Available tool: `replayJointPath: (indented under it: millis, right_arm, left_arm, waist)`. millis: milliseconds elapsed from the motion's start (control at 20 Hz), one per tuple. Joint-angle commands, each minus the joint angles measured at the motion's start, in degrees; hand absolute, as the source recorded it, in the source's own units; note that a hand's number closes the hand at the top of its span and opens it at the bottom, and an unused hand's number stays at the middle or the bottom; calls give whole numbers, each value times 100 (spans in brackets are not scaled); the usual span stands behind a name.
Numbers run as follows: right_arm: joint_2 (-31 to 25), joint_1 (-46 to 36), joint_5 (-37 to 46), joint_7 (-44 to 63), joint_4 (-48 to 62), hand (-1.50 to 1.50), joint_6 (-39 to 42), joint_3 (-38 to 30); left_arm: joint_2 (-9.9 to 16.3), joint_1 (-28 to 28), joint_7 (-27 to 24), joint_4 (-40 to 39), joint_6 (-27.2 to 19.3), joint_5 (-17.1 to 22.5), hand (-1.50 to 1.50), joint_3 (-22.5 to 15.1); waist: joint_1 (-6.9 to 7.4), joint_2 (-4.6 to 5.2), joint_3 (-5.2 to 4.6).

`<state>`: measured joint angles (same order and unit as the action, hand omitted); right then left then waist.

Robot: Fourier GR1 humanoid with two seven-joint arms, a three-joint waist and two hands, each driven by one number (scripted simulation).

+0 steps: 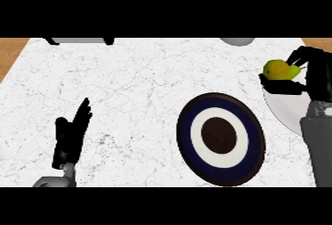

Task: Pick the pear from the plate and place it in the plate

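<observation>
Pear: a small yellow-green pear (280, 69) sits in the black right hand (304, 72) near the right edge of the head view. The fingers curl round it, so the hand is gripping the fruit. It hangs over the far end of a plain white round plate (282, 110), which is partly hidden by the grey arm. A round plate with dark blue, white and dark rings (221, 139) lies on the white marble bench (130, 88), to the left of the pear and nearer the robot. I think the pear must go onto the white plate. The left hand is much nearer the robot. The black left hand (71, 138) rests open at the lower left, fingers straight.
</observation>
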<state>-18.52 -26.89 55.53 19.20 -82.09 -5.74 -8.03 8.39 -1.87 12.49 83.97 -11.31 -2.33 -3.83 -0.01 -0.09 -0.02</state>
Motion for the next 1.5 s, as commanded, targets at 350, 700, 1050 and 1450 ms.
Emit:
replayJointPath:
  millis: [350, 700, 1050, 1450]
  right_arm:
    - [-906, -433, -495, -567, 1624, 150, -207, -1127]
    - [-1143, -893, -328, -986, 3279, 150, -516, -1119]
    - [-1512, -1158, -678, -1881, 5001, 150, -73, -1396]
    - [-1664, -1472, -701, -2533, 6232, -150, 629, -1319]
  left_arm:
    - [162, -125, -65, -204, 297, 70, 0, 309]
    - [-67, 196, -193, 87, 258, -31, 0, 152]
    - [-175, -33, 168, 123, 66, -292, 0, -10]
    - [-177, -247, 29, -69, 207, -149, 0, 150]
  waist:
    - [43, 25, 4]
    - [83, 26, 5]
    - [140, 57, 13]
    - [156, 69, 14]
